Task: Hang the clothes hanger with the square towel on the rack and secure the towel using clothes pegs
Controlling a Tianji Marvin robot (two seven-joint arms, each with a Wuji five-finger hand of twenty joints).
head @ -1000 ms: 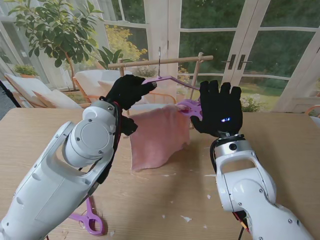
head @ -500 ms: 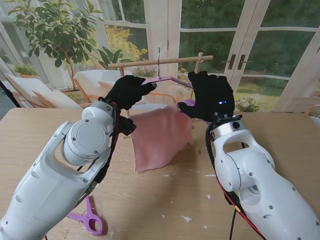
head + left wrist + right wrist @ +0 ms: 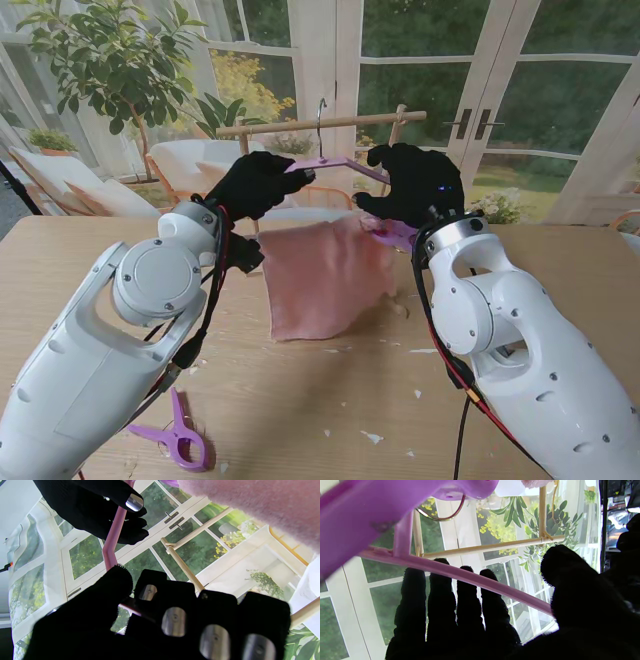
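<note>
Left hand pinches hanger arm; right hand is closing around opposite arm – hook-to-rack contact unclear; towel hem above table.

1. The right robot hand covers the hanger's right end in the stand view.
2. The left robot hand hides the hanger's left end.
3. A purple peg, blurred and very close, is cut off by the right wrist view's edge.
4. The towel is blurred and cropped in the left wrist view.
</note>
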